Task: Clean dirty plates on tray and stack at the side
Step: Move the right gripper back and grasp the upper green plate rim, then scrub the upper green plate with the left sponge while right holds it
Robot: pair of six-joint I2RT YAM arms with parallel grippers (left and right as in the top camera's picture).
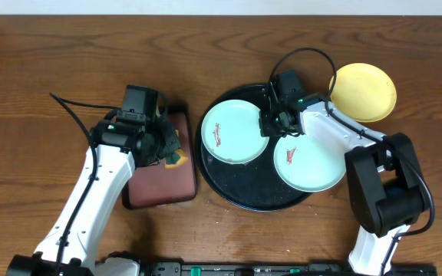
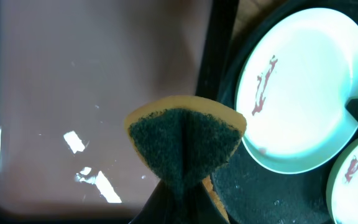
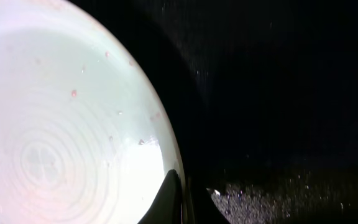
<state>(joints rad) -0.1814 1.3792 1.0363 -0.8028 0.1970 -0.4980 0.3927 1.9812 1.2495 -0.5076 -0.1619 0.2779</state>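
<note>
Side by side on black tray (image 1: 244, 192): left blue plate (image 1: 232, 132), right blue plate (image 1: 309, 161), each red-smeared. Off tray, on desk (image 1: 37, 61) just beside it: yellow plate (image 1: 363, 92). Pinched in right claw (image 3: 182, 193), fingers nearly together: left blue plate's right rim. Clamped in left claw (image 2: 182, 193): folded yellow-green sponge (image 2: 185, 143), over maroon tray's (image 1: 156, 188) right edge.

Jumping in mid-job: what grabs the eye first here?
Two red-smeared plates lie on the black tray: the left mint plate, with the right tool at its rim, and the right mint plate. The left tool holds a sponge pinched over the maroon tray, and a yellow plate sits off the tray, far right.
</note>
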